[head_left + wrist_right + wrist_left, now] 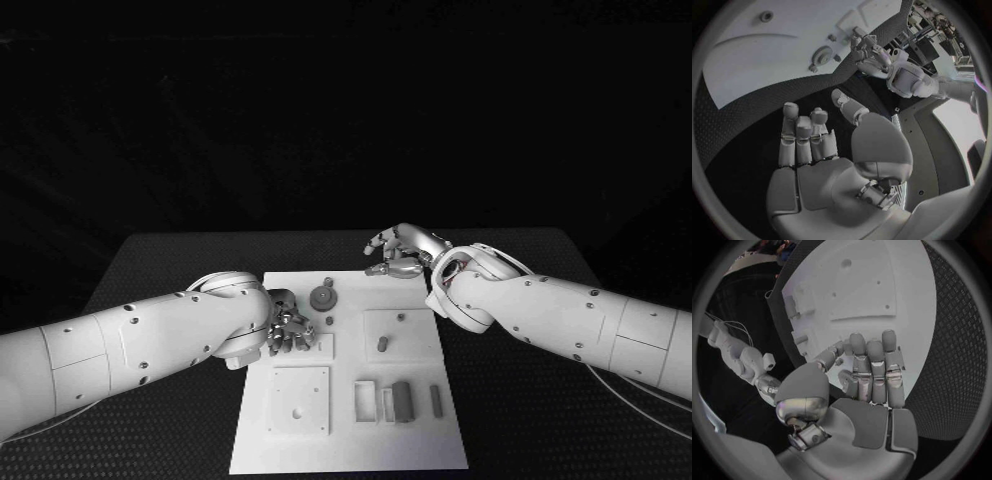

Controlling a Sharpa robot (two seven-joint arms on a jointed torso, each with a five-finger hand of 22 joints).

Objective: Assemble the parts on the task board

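Note:
The white task board (274, 445) lies in the middle of the black table. A round grey part (323, 297) sits near its far edge, also seen in the right wrist view (822, 54). A small peg (382, 343) stands in a square plate. Two grey bars (402, 398) lie beside empty white trays nearer the front. My left hand (290, 327) hovers over the board's left side beside the round part; in the left wrist view its fingers (873, 365) lie side by side with nothing in them. My right hand (407, 250) is over the table just past the board's far edge, fingers (803, 135) apart and empty.
A square plate with a small hole (300, 398) sits at the board's front left. Black table (159, 270) runs around the board on all sides. My right forearm (562, 315) crosses above the board's far right corner.

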